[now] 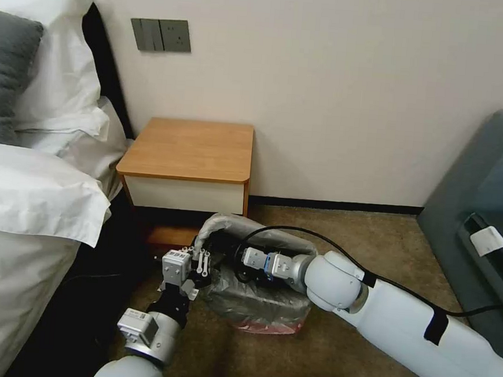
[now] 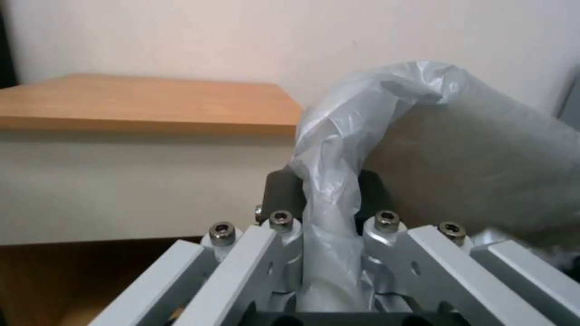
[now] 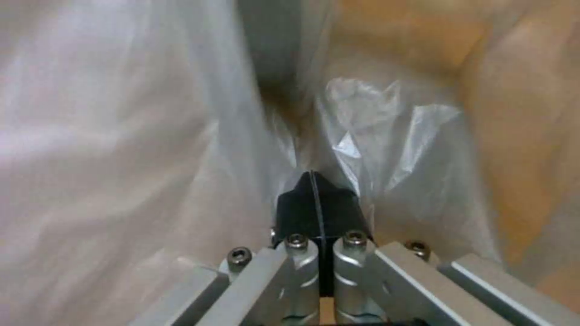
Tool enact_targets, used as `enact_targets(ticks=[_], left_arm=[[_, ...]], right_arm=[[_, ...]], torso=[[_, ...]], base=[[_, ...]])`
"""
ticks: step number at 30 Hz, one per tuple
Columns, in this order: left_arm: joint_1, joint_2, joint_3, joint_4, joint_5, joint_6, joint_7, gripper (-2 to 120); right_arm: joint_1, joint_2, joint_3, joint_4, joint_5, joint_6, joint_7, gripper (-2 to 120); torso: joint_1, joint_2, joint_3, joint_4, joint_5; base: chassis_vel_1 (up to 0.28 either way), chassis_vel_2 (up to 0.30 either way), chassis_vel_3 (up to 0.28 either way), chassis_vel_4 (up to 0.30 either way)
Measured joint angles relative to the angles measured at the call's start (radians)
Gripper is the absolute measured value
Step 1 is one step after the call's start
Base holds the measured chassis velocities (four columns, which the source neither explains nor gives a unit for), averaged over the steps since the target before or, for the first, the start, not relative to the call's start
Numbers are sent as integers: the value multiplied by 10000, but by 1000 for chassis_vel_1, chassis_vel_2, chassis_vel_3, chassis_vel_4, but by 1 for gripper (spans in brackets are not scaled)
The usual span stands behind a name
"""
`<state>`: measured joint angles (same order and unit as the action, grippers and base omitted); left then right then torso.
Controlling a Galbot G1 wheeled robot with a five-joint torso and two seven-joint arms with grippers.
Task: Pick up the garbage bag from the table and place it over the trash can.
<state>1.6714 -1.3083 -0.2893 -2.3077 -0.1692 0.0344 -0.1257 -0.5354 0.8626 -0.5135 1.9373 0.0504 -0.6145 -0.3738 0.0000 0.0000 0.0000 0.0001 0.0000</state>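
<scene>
Crinkly translucent grey garbage bag (image 1: 254, 296) draped over trash can, floor beside wooden surface (image 1: 191, 149).
Left pincer (image 2: 329, 206) clenched on bag's bunched edge; right pincer (image 3: 318, 199) inside bag, pads pressed together, nothing between.

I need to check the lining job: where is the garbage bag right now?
In the head view the bag is draped over the bin on the carpet, just in front of the nightstand, with the left end effector pinching its left edge.

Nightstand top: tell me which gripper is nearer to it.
Left. The left gripper pinches the garbage bag just below the nightstand; the right gripper reaches inside the bag, farther out.
</scene>
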Motion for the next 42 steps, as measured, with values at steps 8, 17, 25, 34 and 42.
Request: enact_targets(ticks=[8,17,25,34,42], left_arm=[[-166,-10,-1,442,-123,41,-115,7],[-447,-10,-58,1026,-469,187,-448,7],[-656,-20,-105,1543,-1470,658,-1193,7],[-835,-20,38,1959,-2232,1078,-2046,7],[-844,-66,145,2037,-2658,1343,-2317,7]], right_arm=[[-91,-482,274,832,600,-259,129,0],[-318,-847,770,1354,1428,141,91,0],[-1465,-1300,2591,2196,2894,529,325,0],[-4117,-1326,4883,2778,3625,1579,2171,0],[-5445,-55,6556,2357,2902,2074,4202,2]], torso=[[0,0,0,-1,0],[0,0,0,-1,1],[0,0,0,0,-1],[0,0,-1,-3,0],[0,0,0,1,0]], base=[[0,0,0,0],[0,0,0,0],[0,0,0,0],[0,0,0,0],[0,0,0,0]])
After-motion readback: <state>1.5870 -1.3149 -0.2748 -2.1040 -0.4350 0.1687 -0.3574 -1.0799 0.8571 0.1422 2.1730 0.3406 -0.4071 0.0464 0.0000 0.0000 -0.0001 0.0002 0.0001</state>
